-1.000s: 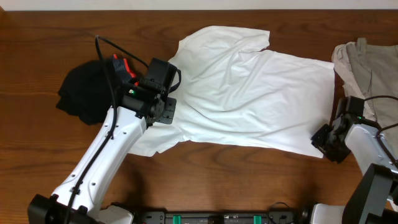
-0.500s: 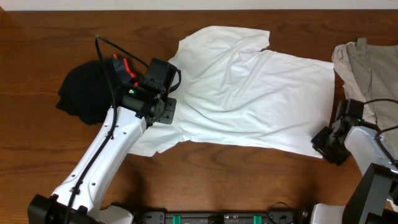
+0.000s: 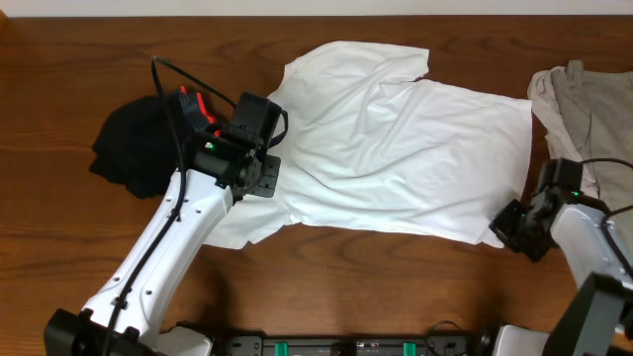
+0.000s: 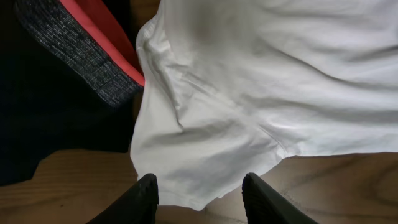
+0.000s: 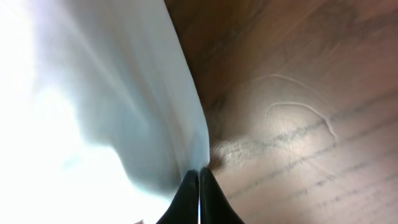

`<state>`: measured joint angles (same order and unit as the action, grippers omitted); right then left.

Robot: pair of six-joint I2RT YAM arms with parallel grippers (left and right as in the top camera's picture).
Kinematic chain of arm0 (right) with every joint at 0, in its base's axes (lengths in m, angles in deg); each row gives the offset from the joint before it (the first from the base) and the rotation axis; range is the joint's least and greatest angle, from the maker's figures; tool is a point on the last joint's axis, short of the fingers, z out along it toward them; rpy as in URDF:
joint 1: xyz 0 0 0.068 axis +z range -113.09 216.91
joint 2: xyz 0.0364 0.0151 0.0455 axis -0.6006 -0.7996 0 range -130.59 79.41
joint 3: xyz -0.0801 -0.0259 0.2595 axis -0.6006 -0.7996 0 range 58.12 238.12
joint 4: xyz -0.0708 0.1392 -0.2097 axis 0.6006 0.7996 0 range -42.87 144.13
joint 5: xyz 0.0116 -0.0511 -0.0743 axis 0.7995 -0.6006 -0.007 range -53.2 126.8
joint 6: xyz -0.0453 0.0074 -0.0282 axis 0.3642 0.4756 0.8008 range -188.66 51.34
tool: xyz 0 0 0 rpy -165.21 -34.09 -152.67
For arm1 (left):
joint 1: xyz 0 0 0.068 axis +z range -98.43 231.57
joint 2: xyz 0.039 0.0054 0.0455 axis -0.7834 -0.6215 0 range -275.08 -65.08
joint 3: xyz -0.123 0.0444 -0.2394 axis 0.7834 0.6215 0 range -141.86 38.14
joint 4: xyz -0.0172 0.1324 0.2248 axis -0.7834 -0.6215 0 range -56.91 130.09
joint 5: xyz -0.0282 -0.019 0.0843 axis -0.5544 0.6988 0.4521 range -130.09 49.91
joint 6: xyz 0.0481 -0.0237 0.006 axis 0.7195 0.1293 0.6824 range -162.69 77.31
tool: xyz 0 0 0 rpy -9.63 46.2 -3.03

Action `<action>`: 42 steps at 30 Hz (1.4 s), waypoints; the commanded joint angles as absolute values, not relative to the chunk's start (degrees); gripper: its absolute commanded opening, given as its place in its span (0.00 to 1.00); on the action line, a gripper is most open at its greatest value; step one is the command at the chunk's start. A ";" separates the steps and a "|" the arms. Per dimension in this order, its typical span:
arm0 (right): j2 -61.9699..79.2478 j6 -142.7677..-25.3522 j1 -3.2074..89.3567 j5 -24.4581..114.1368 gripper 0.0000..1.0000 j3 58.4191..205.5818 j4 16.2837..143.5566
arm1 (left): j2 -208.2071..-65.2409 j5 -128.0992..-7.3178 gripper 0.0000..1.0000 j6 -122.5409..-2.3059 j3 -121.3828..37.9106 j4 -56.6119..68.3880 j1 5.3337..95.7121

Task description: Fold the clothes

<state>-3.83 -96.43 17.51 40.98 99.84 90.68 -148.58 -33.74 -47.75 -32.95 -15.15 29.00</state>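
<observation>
T-shirt (image 3: 396, 148): white, thin, soft, spread mostly flat across centre of overhead frame on wood counter (image 3: 79, 59). Wrinkled, one sleeve bunched at top centre. Lies betw. black garment (image 3: 138, 148) at left and beige garment (image 3: 584, 109) at far right. Right against black one's orange-and-grey waistband in left wrist view, just beside beige one.

Right jaws: clenched tight at shirt's lower-right corner. Fabric edge runs straight into tips in right wrist view, so prob. pinching the thin hem, tho v. little cloth shows betw. them.

Left jaws: released, standing apart high over shirt's lower-left flap. Cloth beneath, nothing gripped.

Handling, as judgement: v. light, limp, no stiffness. Likely sags and drapes when lifted, slides easily on smooth wood, drags wrinkles along. Not fragile.

Best taken at corners or hem, pinching close to edge; mid-panel grab prob. bunches fabric. Both corners of one side needed for an even fold; w/ one corner only, likely twists. Low lift advisable to avoid snagging neighbouring garments.
</observation>
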 commanded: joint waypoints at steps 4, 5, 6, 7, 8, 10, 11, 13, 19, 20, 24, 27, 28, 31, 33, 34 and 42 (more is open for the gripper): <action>1.55 -94.73 16.70 46.03 0.01 104.14 93.39 | -148.01 -33.66 0.46 -47.62 -33.78 -15.06 28.98; 1.92 -94.73 16.66 47.08 0.01 104.36 93.61 | -148.01 -33.66 0.46 -47.62 -33.78 -15.02 28.98; 2.07 -94.75 16.64 48.00 0.01 104.43 93.50 | -148.01 -33.66 0.47 -47.62 -33.78 -15.02 28.98; 2.07 -94.75 16.64 48.13 0.02 104.43 93.13 | -148.01 -33.66 0.46 -47.62 -33.78 -15.04 28.98; 2.03 -94.77 16.64 48.24 0.01 104.43 92.67 | -148.01 -33.66 0.46 -47.62 -33.78 -15.04 28.98; 1.66 -95.03 16.64 48.22 0.01 104.41 91.12 | -148.01 -33.66 0.46 -47.62 -33.78 -14.97 28.98; 1.44 -95.53 16.64 48.22 0.01 104.41 90.16 | -148.01 -33.66 0.46 -47.62 -33.78 -14.87 28.98; 0.69 -96.72 16.64 48.24 0.01 104.41 88.06 | -148.01 -33.66 0.46 -47.62 -33.78 -14.76 28.98; -3.92 -101.35 16.68 48.22 0.01 104.41 81.00 | -148.01 -33.66 0.46 -47.62 -33.78 -14.58 28.98; -5.01 -101.50 16.68 48.22 0.01 104.41 79.73 | -148.01 -33.66 0.46 -47.64 -33.78 -14.60 28.98; -10.10 -101.87 16.68 48.24 0.01 104.41 73.96 | -148.01 -33.66 0.46 -47.62 -33.78 -14.60 28.98; -12.97 -101.79 16.66 48.52 0.01 104.41 70.03 | -148.01 -33.66 0.47 -47.62 -33.78 -14.60 28.98; -13.51 -101.52 16.66 48.92 0.01 104.41 68.98 | -148.01 -33.66 0.46 -47.64 -33.78 -14.60 28.98; -14.04 -101.04 16.66 49.75 0.01 104.41 66.75 | -148.01 -33.66 0.46 -47.62 -33.78 -14.60 28.98; -14.04 -100.17 16.55 49.92 0.04 104.41 65.92 | -148.01 -33.66 0.46 -47.64 -33.78 -14.60 28.98; -14.04 -99.47 16.44 50.47 0.10 104.41 65.77 | -148.01 -33.66 0.46 -47.64 -33.78 -14.60 28.98; -13.82 -93.17 14.23 58.47 0.46 104.43 68.59 | -148.01 -33.66 0.47 -47.62 -33.78 -14.60 28.98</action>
<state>-13.86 -96.63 16.05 53.70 103.55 67.45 -148.58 -33.74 -47.77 -32.95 -14.69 29.00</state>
